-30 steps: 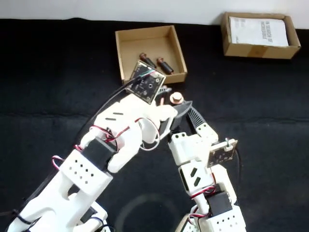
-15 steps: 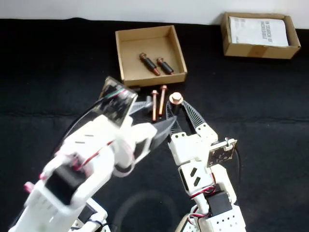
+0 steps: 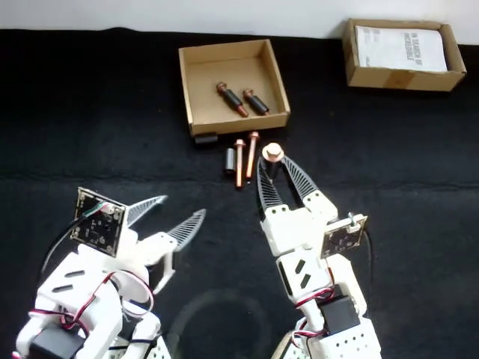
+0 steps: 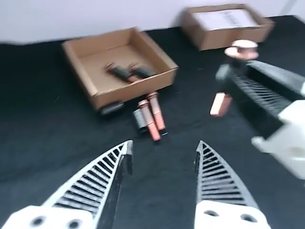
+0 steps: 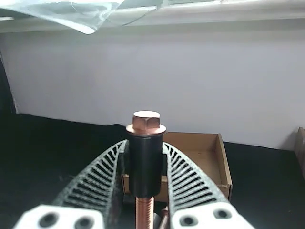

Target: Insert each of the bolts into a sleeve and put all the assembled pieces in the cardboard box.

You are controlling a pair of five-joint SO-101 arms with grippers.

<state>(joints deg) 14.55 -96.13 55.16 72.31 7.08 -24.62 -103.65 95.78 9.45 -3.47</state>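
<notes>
Cardboard box (image 3: 239,121): holding two finished pieces (image 3: 232,99). My right gripper (image 3: 274,161) is pinching a third sleeved bolt (image 5: 144,157) near the box. My left gripper (image 4: 165,143) is hanging spread, empty. Two bolts (image 3: 239,162) and two sleeves (image 3: 230,161) are lying unassembled on the surface (image 3: 389,149).

The right end effector (image 3: 272,161), white with black ribbed fingers (image 3: 298,178), is gripping a black sleeve (image 5: 144,160) carrying a copper bolt (image 5: 146,121). Beyond it, a brown cardboard box (image 3: 239,121) is contrasting with the black bench (image 3: 389,149).
</notes>
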